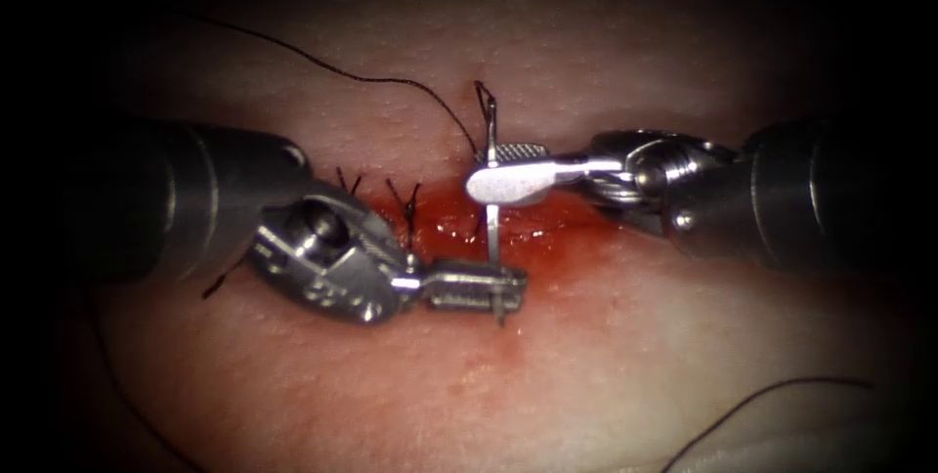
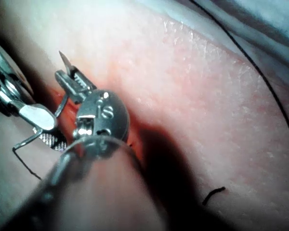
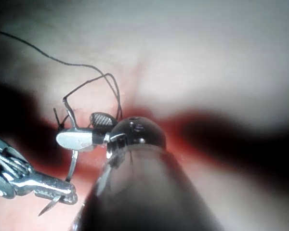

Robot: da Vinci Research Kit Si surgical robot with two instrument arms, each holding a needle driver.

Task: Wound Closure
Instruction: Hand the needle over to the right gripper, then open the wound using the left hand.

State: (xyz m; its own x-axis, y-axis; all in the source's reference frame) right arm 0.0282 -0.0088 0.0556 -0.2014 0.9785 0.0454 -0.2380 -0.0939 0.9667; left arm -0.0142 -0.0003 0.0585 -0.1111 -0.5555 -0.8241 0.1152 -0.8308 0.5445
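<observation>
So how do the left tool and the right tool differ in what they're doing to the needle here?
The left tool grips the needle close to its pointed tip, below the cut; the right tool's jaws are open around it nearer the thread end, above the cut. The left tool's jaws look fully shut; the right tool's show one toothed jaw offset beside the needle. Both are at the same needle, which spans the cut out of the tissue.

shiny metal needle, wet glossy tissue

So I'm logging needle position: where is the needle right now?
In the endoscope view the needle stands across the cut, held near its tip by the left tool, with the right tool's jaws open around it near its thread end.
</observation>
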